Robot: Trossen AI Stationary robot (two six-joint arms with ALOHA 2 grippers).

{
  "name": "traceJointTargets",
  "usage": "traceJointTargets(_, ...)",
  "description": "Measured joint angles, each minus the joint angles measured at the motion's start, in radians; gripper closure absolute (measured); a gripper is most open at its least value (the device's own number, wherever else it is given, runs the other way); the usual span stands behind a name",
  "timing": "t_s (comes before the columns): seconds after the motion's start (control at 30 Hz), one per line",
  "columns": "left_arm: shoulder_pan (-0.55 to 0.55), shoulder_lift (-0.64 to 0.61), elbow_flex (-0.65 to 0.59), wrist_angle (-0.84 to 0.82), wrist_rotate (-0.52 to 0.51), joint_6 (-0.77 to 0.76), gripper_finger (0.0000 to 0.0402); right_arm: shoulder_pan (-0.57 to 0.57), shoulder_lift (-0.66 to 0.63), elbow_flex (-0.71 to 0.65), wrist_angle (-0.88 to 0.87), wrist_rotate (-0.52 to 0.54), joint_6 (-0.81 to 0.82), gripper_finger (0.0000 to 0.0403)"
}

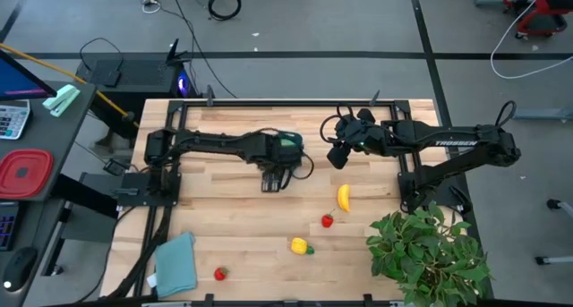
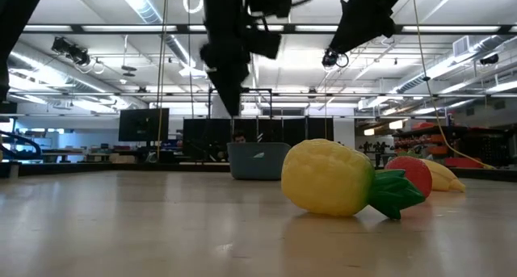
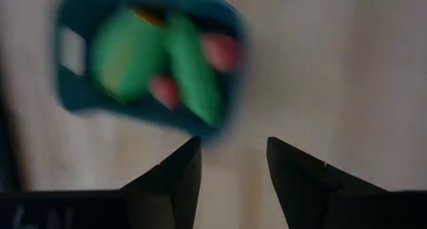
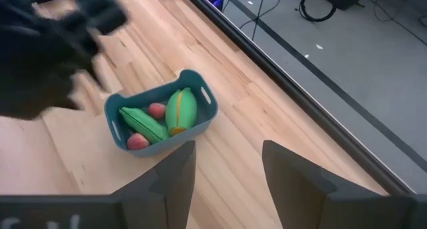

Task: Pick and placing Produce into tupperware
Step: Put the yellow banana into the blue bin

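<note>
The teal tupperware [image 4: 162, 117] stands on the wooden table and holds a green leafy piece [image 4: 181, 109], a green cucumber-like piece [image 4: 144, 125] and two small red pieces. In the high view the tupperware [image 1: 289, 145] is partly hidden under my left arm's wrist. My left gripper [image 1: 271, 183] hangs open just on the near side of it, holding nothing; its wrist view shows the tub [image 3: 150, 65] blurred beyond the open fingers. My right gripper [image 1: 338, 157] is open and hovers to the tub's right. A yellow banana [image 1: 344, 197], a red strawberry [image 1: 328, 221], a yellow-and-green piece [image 1: 302, 246] and another strawberry [image 1: 220, 273] lie on the table.
A big leafy potted plant [image 1: 428, 253] fills the table's near right corner. A flat teal cloth [image 1: 175, 262] lies at the near left. A red square container [image 1: 24, 173] sits on the side desk to the left. In the low view the yellow-and-green piece [image 2: 331, 178] lies nearest.
</note>
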Motion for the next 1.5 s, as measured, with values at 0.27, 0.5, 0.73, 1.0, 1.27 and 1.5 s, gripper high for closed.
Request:
traceJointTargets(0.27,-0.15,-0.001,0.123,-0.52,0.249,-0.245,0.0247,0.001,0.0,0.0,-0.001,0.0,0.024,0.022)
traceJointTargets(0.5,-0.34,-0.031,0.061,-0.444,0.424,-0.357,0.0258,0.001,0.0,-0.013,-0.026,0.0,0.094,0.022)
traceJointTargets(0.73,-0.493,-0.031,-0.024,-0.386,0.399,-0.551,0.025,0.001,0.0,-0.111,-0.029,0.0,0.112,0.022)
traceJointTargets(1.0,-0.495,-0.031,-0.058,-0.366,0.385,-0.663,0.0242,0.001,0.0,-0.211,-0.011,-0.003,0.228,0.022)
traceJointTargets(1.27,-0.513,-0.031,-0.058,-0.344,0.316,-0.735,0.0241,0.016,-0.003,-0.213,0.036,-0.018,0.313,0.022)
traceJointTargets(1.5,-0.585,-0.031,-0.058,-0.336,0.24,-0.755,0.0239,0.11,-0.003,-0.213,0.035,-0.053,0.404,0.022)
